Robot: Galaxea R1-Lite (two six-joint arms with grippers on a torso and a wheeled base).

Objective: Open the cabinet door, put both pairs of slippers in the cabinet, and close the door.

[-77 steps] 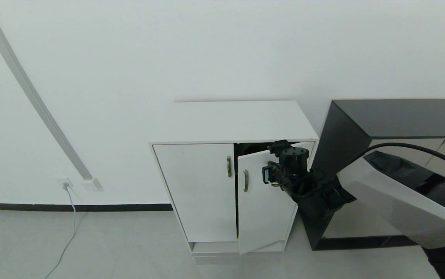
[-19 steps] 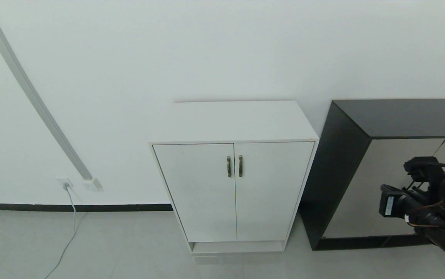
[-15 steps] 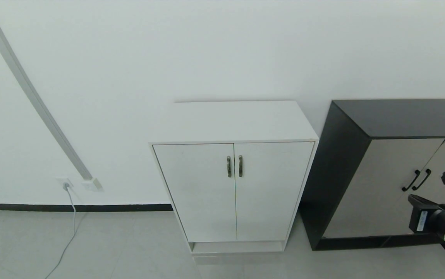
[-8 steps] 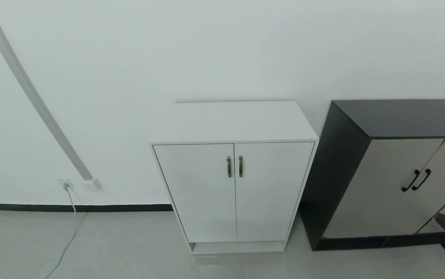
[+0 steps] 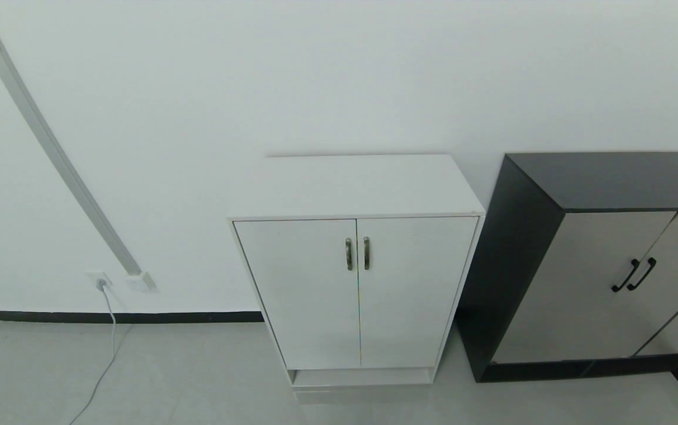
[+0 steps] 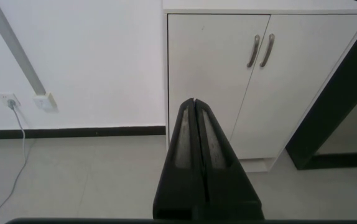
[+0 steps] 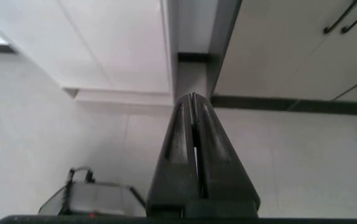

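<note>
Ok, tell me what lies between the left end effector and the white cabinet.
Nothing: the left wrist view has bare grey floor between the left end effector and the white cabinet.

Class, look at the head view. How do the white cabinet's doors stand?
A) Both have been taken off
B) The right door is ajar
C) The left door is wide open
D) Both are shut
D: both doors of the cabinet lie flush with its front, and the two handles sit side by side at the seam.
</note>
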